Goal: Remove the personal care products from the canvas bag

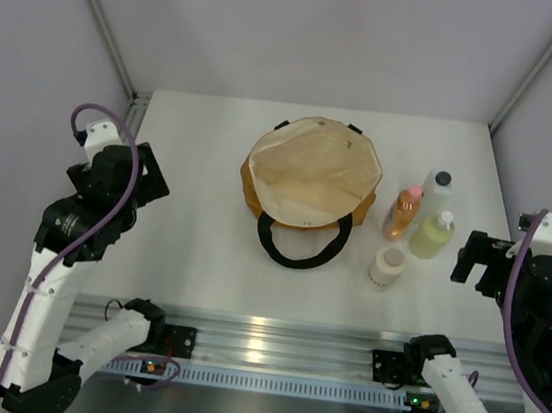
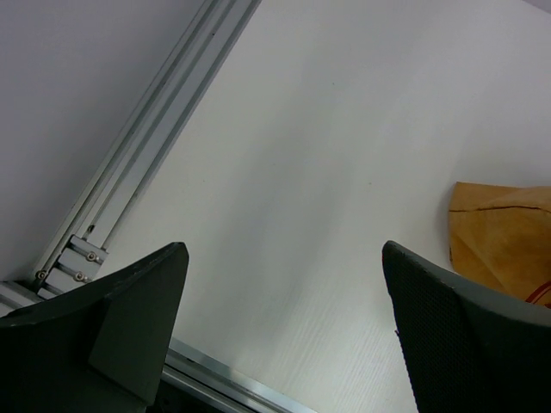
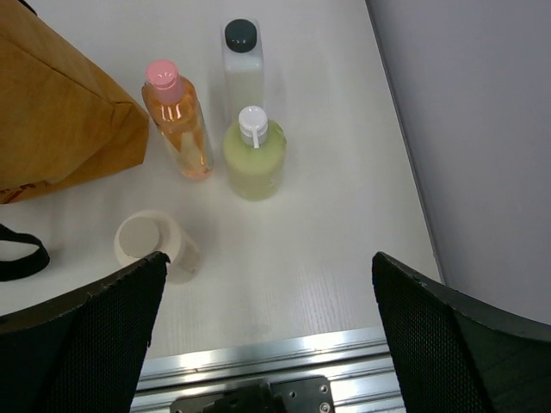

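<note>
The canvas bag (image 1: pixel 309 180) is seen mid-table, soft and slumped, and nothing is visible on its cream lining. Just to its right, four products are stood upright: orange bottle (image 1: pixel 403 212), yellow-green bottle (image 1: pixel 434 236), clear bottle (image 1: pixel 439 193), cream cylinder (image 1: pixel 386 267). They are judged light, rigid and slippery, best taken mid-body. The left gripper (image 2: pixel 282 258) and right gripper (image 3: pixel 269 262) are held wide apart, with nothing grasped.

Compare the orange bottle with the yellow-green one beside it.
The orange bottle has a pink cap; the yellow-green bottle has a white top. The orange bottle is slim, the yellow-green bottle broader and rounder. The orange bottle stands closer to the canvas bag; the yellow-green bottle is on its far side. Both stand upright on the table, outside the bag.
</note>
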### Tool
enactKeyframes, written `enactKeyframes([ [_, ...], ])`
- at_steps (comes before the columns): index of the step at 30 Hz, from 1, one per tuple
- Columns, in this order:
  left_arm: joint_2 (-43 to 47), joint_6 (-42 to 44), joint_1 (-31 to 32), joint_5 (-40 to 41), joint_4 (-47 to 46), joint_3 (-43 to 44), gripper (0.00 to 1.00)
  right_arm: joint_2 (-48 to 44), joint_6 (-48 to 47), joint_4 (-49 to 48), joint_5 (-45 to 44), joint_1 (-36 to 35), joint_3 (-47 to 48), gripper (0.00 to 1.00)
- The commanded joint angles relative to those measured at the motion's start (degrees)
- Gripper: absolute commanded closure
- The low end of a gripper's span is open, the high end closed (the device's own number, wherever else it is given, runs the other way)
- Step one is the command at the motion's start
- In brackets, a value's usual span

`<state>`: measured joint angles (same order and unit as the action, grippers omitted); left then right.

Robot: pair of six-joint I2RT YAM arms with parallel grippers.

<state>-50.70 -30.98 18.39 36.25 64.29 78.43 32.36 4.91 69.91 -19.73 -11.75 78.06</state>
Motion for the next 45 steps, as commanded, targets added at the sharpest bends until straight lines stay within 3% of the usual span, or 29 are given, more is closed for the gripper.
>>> enactKeyframes([
  [1, 1.74, 2.07, 0.24, 0.48, -0.66, 1.02, 0.02, 1.12, 1.16, 1.55, 0.83, 0.85, 0.34, 0.00],
  [13, 7.19, 4.53, 0.24, 1.72, -0.83, -0.74, 0.02, 1.48, 1.60, -0.56, 1.62, 0.76, -1.95, 0.01],
  [45, 4.73, 3.30, 0.24, 1.89, -2.94, 1.02, 0.02, 0.16, 1.77, -2.67, 0.65, 0.85, -1.25, 0.00],
])
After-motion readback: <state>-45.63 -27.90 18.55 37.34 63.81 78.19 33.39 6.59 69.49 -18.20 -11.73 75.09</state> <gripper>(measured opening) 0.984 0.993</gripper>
